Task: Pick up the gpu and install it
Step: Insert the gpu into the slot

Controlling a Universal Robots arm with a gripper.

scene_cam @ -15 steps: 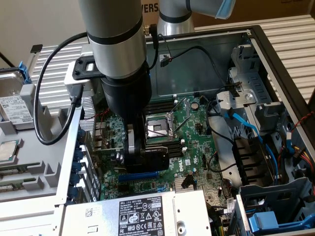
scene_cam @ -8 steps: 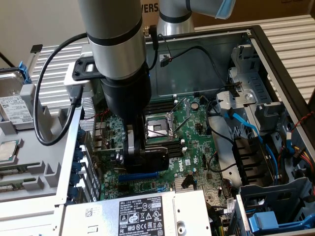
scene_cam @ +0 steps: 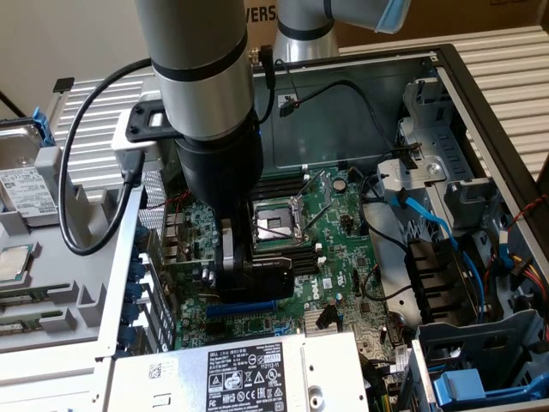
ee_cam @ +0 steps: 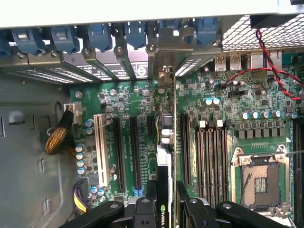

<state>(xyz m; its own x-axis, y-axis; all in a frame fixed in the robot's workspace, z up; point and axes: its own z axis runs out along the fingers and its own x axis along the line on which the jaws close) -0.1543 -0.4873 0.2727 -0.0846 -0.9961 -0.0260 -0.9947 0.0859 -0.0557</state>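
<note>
Wrist view shows you the jaws clamped on the gpu (ee_cam: 163,199), on its edge over 1 slot of the motherboard (ee_cam: 213,95), near its back edge. It is picked up but does not look pushed in yet.

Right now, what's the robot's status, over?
Jaws shut on gpu. Card held on edge over motherboard slots; seated or not, cannot tell. Red wires lie off to one side, apart from the card.

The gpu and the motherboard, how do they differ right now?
The gpu is small with a black shroud; the motherboard is large and mostly green. The gpu stands on edge, gripped by the claw; the motherboard lies flat in the case. Both are inside the open case.
</note>
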